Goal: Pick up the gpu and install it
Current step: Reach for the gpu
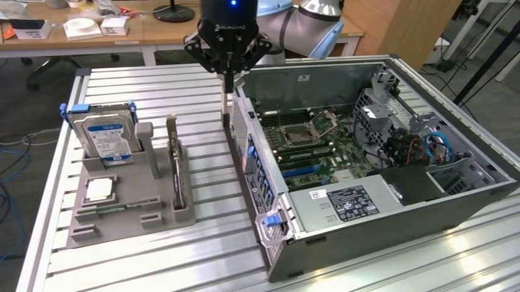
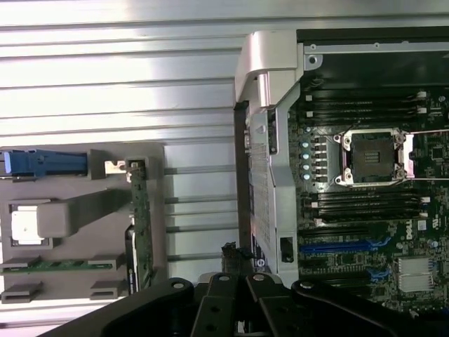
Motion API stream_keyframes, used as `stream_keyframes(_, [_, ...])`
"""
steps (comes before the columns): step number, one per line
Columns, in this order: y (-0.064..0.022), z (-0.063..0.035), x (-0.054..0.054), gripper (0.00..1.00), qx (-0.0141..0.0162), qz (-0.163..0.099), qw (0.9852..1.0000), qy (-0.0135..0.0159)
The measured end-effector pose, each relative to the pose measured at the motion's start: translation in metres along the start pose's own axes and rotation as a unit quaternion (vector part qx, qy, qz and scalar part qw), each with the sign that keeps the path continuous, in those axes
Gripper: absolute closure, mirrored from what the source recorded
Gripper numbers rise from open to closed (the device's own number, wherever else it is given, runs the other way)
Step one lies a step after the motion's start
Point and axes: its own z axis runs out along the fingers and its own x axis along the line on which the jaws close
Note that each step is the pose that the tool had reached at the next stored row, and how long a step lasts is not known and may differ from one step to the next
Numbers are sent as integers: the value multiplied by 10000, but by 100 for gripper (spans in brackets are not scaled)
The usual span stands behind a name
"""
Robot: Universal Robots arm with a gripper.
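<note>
End effector (image 1: 228, 85), closed on nothing, hangs above computer case (image 1: 382, 228) wall; gpu (image 1: 175, 167) stands in holder (image 1: 122, 226).

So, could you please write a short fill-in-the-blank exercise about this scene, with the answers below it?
1. The gripper has its jaws ____.
2. The gpu stands in the grey holder, not yet inside the computer ____.
3. The hard drive beside the gpu has a ____ label.
Answers: shut; case; blue.
</note>
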Motion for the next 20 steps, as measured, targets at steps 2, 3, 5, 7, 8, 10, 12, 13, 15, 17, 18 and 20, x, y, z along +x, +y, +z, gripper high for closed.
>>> stream_keyframes(2, [-2,0,21,89,0,0,10000,0])
stream_keyframes(3, [-3,-1,32,89,0,0,10000,0])
stream_keyframes(5, [-4,-1,52,89,0,-1,10000,0])
stream_keyframes(7, [-6,-1,73,89,0,0,10000,0])
stream_keyframes(8, [-6,-2,83,89,0,0,10000,0])
stream_keyframes(10, [-8,-2,103,89,0,-1,10000,0])
stream_keyframes(12, [-9,-2,123,89,0,0,10000,0])
stream_keyframes(13, [-10,-2,133,89,0,0,10000,0])
stream_keyframes(15, [-12,-3,154,89,0,0,10000,0])
stream_keyframes(17, [-13,-3,175,89,0,0,10000,0])
stream_keyframes(18, [-14,-3,185,89,0,0,10000,0])
stream_keyframes(20, [-16,-4,207,89,0,0,10000,0])
